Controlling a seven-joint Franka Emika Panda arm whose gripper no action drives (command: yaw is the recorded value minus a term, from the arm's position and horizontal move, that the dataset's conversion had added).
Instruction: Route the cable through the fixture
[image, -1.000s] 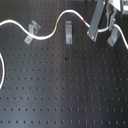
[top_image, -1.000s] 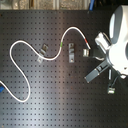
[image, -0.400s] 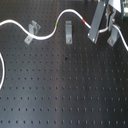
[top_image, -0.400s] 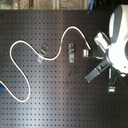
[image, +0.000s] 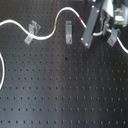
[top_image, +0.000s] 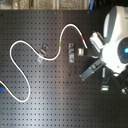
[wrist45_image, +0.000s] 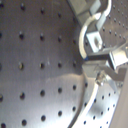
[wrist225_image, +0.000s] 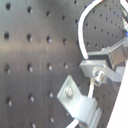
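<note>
A: Gripper (top_image: 97, 70), condition?

B: Positioned at the second exterior view's right, above the black perforated tabletop (top_image: 45, 105). One long grey finger (image: 91, 29) shows in the first exterior view. The cable (top_image: 30, 49) runs up to the gripper, but whether the fingers are clamped on it or merely beside it, I cannot tell.

A: Item one, the cable?

B: White, thin, laid in waves across the tabletop. A red band (top_image: 82, 36) sits nearest the gripper, a green band (top_image: 60, 44) further along. From there it passes beside the left fixture (top_image: 43, 52), loops wide, and ends near the second exterior view's lower left edge.

A: Fixtures?

B: Small metal brackets: that one, a middle fixture (top_image: 71, 51) just below the cable's arch, and another beside the gripper. The cable does not appear threaded through the middle one.

A: Handling notes?

B: Judged light, limp and springy; it will trail and swing when lifted. Best taken close to the red band, so the short free length stays steerable into the bracket.
</note>
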